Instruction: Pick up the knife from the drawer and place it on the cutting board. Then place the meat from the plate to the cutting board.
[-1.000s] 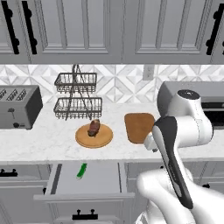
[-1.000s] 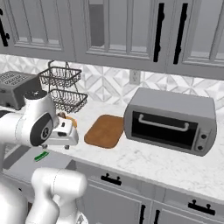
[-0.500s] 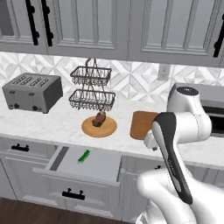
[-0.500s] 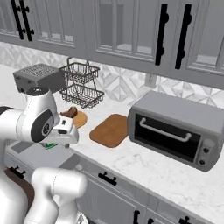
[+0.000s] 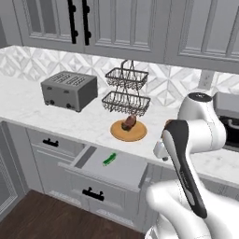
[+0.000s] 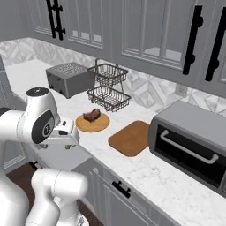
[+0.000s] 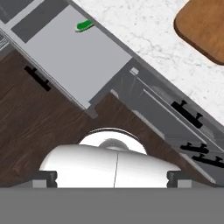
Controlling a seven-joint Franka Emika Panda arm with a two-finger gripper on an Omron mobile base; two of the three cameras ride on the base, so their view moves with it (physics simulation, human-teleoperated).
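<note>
The marble counter [image 5: 42,114] is running along the wall, carrying a toaster [image 5: 69,91], a two-tier wire basket [image 5: 125,91] and, at the right end in the right base view, a toaster oven [image 6: 194,145]. Below the counter edge the drawer [image 5: 122,164] is standing pulled out, its flat grey inside facing up; the hand view is looking down on it [image 7: 74,57] from above and is also taking in the dark wood floor [image 7: 30,122] beside it.

The cutting board [image 6: 131,137] is lying bare on the counter between the plate [image 6: 90,126] and the toaster oven. The right base view is giving it whole, the hand view is catching one rounded corner [image 7: 205,26] cut off by the frame, and in the left base view the arm is covering it. The plate [image 5: 119,134] is sitting in front of the basket with the meat [image 5: 129,123] resting on it [image 6: 92,115].

The knife [image 5: 109,159] is lying in the drawer near its back edge. Its green handle is showing plainly in the hand view [image 7: 84,26], but the blade is too small to make out.

The gripper [image 7: 111,177] is hanging well above and apart from the knife, with the fingertips [image 7: 47,177] spread wide and holding nothing. In the right base view the knife is hidden behind the arm.
</note>
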